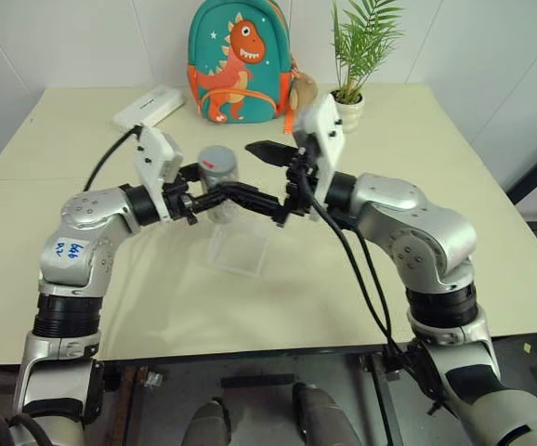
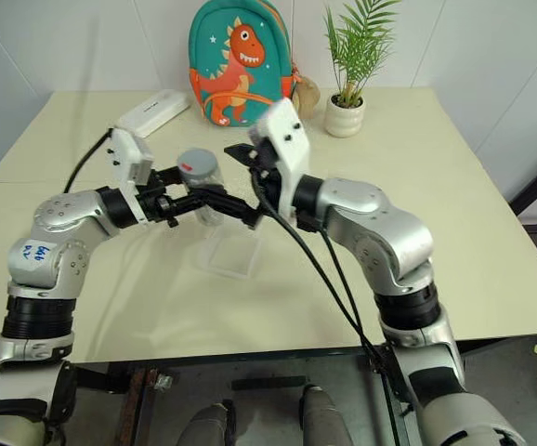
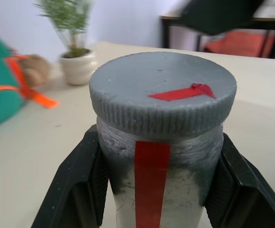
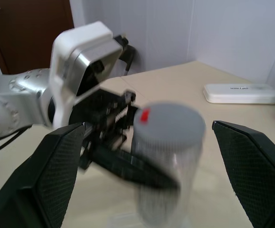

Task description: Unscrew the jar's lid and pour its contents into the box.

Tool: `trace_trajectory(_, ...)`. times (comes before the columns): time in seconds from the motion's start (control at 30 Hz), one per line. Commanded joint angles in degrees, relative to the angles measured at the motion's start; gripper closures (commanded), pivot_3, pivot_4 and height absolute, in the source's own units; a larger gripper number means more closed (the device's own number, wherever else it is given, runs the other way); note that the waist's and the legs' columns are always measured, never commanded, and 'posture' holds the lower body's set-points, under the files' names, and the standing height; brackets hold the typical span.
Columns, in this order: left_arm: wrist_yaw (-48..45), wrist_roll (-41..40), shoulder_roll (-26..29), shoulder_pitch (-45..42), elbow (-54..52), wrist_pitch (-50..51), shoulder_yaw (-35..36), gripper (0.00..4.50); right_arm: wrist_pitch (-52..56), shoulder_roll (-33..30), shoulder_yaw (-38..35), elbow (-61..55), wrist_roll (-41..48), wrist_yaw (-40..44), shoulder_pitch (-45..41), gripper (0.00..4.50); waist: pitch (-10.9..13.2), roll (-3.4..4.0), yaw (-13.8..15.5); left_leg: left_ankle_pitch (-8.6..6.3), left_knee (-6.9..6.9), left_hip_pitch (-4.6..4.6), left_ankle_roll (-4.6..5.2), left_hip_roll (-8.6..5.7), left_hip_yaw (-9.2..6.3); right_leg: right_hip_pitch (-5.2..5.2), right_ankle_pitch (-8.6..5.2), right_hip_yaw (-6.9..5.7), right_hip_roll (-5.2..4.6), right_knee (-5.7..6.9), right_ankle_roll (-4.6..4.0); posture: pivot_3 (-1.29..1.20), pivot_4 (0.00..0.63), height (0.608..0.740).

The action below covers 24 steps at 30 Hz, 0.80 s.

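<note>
The left gripper (image 3: 159, 190) clasped the jar (image 1: 218, 186) below its lid; the lid (image 3: 163, 90) stayed on. At 3 o'clock, the right gripper (image 4: 147, 156) gaped wide around it, untouching.

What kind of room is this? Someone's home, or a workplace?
Probably an office or lab staged to feel homely: a plain cream table against bare white walls, dressed with a child's dinosaur backpack, a small potted plant and a white oblong case.
</note>
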Motion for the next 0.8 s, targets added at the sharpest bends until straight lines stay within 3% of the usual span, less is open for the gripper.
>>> trace_trajectory(0.03,0.3,-0.9,-0.7,-1.2,-3.2,1.4,0.0,2.32,1.5,1.0,-0.2,0.9,-1.5,-2.3,-2.4,0.0,0.0,0.0,0.0,0.0,-0.01,-0.01,0.01,0.0,0.0,-0.03,0.0,0.0,0.0,0.0,0.0,0.0,0.15,0.74)
trace_trajectory(0.23,0.6,-1.2,-1.8,-1.2,-4.1,2.1,0.4,2.32,1.6,1.6,-1.0,2.8,-2.5,-3.0,-3.1,0.0,0.0,0.0,0.1,0.01,0.13,-0.7,0.01,0.0,-0.03,-0.72,0.01,0.0,0.0,0.27,0.03,0.0,0.15,0.74)
trace_trajectory(0.4,1.7,-1.5,-2.6,-1.1,-4.4,2.2,1.2,2.32,1.6,1.9,-2.1,3.8,-2.1,-3.0,-2.6,0.0,0.0,0.0,0.2,0.01,0.15,-0.71,0.02,0.0,-0.03,-0.74,0.01,0.0,0.01,0.24,0.02,0.0,0.15,0.74)
trace_trajectory(0.5,2.2,-1.6,-2.8,-1.1,-4.6,2.3,1.5,2.32,1.1,2.0,-2.4,3.8,-1.8,-2.4,-2.3,0.59,0.0,0.0,0.2,0.01,0.15,-0.71,0.02,0.0,-0.04,-0.74,0.01,0.0,0.02,0.25,0.02,0.0,0.15,0.74)
trace_trajectory(0.63,2.5,-1.9,-3.0,-1.3,-4.9,2.2,1.9,2.32,0.4,2.4,-3.2,3.2,-1.2,-1.7,-1.8,1.9,0.0,0.0,0.2,0.01,0.14,-0.71,0.02,0.0,-0.04,-0.74,0.01,0.0,0.02,0.25,0.02,0.0,0.15,0.74)
trace_trajectory(0.8,1.4,-2.9,-3.1,-1.5,-4.8,2.0,2.3,2.32,0.6,2.1,-3.8,3.4,-0.1,-0.1,-1.0,1.95,0.0,0.0,0.2,0.01,0.15,-0.71,0.02,0.0,-0.04,-0.74,0.01,0.0,0.02,0.24,0.02,0.0,0.15,0.74)
